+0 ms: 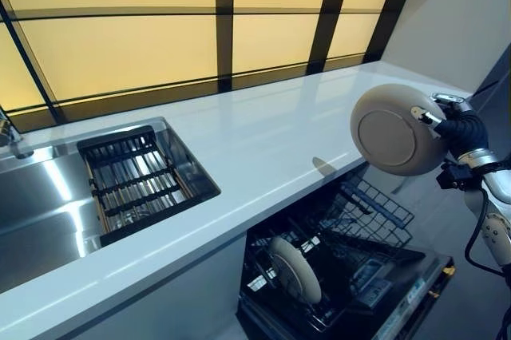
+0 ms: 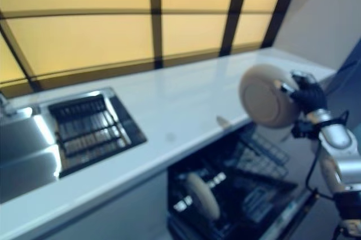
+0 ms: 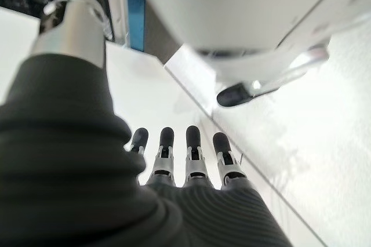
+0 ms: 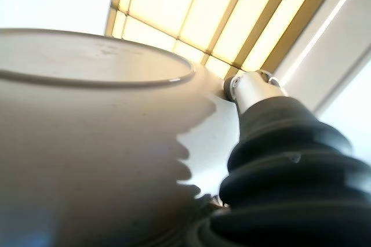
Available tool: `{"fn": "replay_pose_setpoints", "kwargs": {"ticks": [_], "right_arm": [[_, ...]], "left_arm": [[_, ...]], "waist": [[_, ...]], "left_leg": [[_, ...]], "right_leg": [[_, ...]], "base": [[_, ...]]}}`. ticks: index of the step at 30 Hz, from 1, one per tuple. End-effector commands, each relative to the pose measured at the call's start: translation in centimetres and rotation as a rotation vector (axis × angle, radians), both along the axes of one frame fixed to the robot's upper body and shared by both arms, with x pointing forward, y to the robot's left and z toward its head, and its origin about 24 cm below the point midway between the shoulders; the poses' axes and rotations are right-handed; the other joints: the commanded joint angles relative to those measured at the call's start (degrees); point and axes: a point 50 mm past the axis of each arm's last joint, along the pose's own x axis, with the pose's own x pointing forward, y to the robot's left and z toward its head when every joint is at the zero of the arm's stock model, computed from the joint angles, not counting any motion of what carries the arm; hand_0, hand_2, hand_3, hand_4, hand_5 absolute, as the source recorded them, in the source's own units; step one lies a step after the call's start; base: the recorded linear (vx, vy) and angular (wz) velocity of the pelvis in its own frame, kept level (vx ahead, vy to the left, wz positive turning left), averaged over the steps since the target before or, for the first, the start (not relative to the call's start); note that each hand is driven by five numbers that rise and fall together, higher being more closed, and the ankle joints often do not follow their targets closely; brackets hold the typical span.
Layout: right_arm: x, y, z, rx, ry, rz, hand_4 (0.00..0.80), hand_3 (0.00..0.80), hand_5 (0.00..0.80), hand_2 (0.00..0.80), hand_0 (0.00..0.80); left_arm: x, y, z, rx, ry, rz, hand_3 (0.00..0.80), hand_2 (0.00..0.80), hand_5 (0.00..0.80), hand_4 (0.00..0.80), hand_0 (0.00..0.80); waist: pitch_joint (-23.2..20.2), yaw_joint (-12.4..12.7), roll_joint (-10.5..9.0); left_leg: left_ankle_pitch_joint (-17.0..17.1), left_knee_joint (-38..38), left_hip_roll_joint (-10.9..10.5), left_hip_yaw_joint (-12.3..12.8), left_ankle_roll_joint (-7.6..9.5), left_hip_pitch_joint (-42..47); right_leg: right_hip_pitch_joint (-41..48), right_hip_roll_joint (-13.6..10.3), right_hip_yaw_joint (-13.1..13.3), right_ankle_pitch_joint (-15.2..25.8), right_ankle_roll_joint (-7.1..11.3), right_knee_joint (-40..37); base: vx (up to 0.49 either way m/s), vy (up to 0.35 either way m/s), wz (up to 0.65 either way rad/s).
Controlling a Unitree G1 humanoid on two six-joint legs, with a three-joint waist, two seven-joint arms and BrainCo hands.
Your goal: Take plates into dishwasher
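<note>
A beige plate (image 1: 395, 128) hangs on edge in the air, its underside facing me, over the right end of the white counter (image 1: 263, 140). My right hand (image 1: 459, 128) is shut on its rim; the thumb (image 4: 252, 87) lies against the plate (image 4: 87, 142). Below it the dishwasher's dark wire rack (image 1: 375, 204) is pulled out. A second beige plate (image 1: 295, 268) stands upright in the rack's front left. My left hand (image 3: 191, 154) shows only in its wrist view, fingers straight, holding nothing.
A steel sink (image 1: 40, 196) with a black slatted drain rack (image 1: 136, 176) is set in the counter's left, a faucet (image 1: 9, 136) behind it. The lowered dishwasher door (image 1: 415, 292) juts out at lower right. Amber window panels line the back.
</note>
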Motion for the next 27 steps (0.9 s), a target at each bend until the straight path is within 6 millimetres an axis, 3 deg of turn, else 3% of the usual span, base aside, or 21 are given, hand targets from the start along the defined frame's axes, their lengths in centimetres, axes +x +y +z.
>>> {"fn": "replay_pose_setpoints", "kwargs": {"ticks": [1,6,17,27], "right_arm": [[0.2,1.3,2.3,-0.052,-0.089,0.060,0.800,0.800,0.800,0.800,0.800],[-0.1,1.1,0.5,-0.058,-0.036,0.067,0.800,0.800,0.800,0.800,0.800],[0.1,1.3,-5.6,-0.026,0.178,0.061,0.800,0.800,0.800,0.800,0.800],[-1.6,0.9,-11.2,0.090,0.328,0.028,0.800,0.800,0.800,0.800,0.800]], "left_arm": [[1.9,0.0,0.5,0.013,-0.049,-0.055,0.000,0.000,0.000,0.000,0.000],[2.5,0.0,0.6,0.011,-0.057,-0.070,0.000,0.000,0.000,0.000,0.000],[2.5,-0.2,0.5,0.025,-0.053,-0.077,0.000,0.000,0.000,0.000,0.000],[2.3,-0.3,0.5,0.041,-0.065,-0.062,0.000,0.000,0.000,0.000,0.000]], "waist": [[-0.35,0.49,-1.64],[-0.25,-0.05,-1.47],[-0.05,0.06,-1.46],[0.19,-0.07,-1.30]], "left_leg": [[1.85,0.18,2.26,-5.13,-2.14,-4.66],[2.01,-0.28,2.09,-5.25,-2.30,-4.75],[1.69,-0.51,1.71,-5.57,-2.00,-4.43],[1.68,-0.55,1.62,-5.57,-1.70,-4.36]], "right_leg": [[4.38,0.80,1.00,-3.84,-1.93,3.07],[4.17,0.62,0.78,-3.45,-1.54,2.62],[4.91,0.63,0.38,-3.02,-1.20,1.56],[5.16,0.42,0.24,-2.99,-0.92,1.60]], "base": [[-0.026,0.034,0.09],[-0.023,0.019,-0.03],[0.000,0.000,0.00],[0.000,0.000,0.00]]}}
